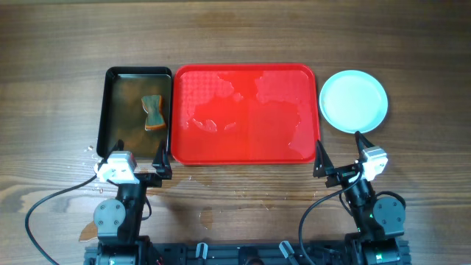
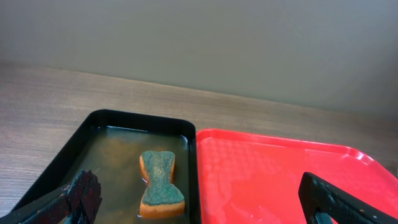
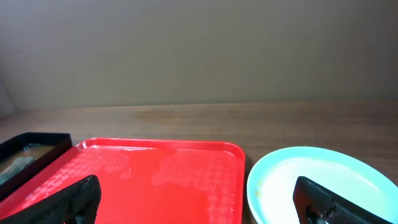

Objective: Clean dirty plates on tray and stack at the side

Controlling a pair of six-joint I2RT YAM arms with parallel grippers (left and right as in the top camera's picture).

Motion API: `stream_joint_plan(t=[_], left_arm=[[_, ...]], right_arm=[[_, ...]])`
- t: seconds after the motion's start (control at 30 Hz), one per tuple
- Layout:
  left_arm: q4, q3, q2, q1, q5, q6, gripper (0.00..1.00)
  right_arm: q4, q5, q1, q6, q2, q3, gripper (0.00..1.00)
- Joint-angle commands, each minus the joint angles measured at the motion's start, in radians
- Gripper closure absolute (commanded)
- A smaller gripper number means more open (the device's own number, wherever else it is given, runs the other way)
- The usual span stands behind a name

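Observation:
The red tray (image 1: 246,114) lies mid-table, wet, with no plate on it; it also shows in the left wrist view (image 2: 273,174) and the right wrist view (image 3: 155,180). A pale aqua plate (image 1: 353,101) sits on the table just right of the tray, also in the right wrist view (image 3: 311,180); whether more plates lie under it I cannot tell. My left gripper (image 1: 160,163) is open and empty at the tray's front left corner. My right gripper (image 1: 340,158) is open and empty in front of the tray's right corner and the plate.
A black tray (image 1: 118,110) holding murky water stands left of the red tray. A green-topped orange sponge (image 1: 153,112) lies in it, seen too in the left wrist view (image 2: 160,183). Water drops lie on the wooden table near the front.

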Motion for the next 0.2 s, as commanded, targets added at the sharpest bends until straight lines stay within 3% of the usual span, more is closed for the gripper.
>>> stream_joint_plan(t=[0.0, 0.17], left_arm=[[-0.002, -0.006, -0.008, 0.005, -0.003, 0.016, 0.00], [-0.002, -0.006, -0.008, 0.005, -0.003, 0.016, 0.00]], right_arm=[[0.003, 0.016, -0.002, 0.000, -0.010, -0.001, 0.00], [0.003, 0.016, -0.002, 0.000, -0.010, -0.001, 0.00]])
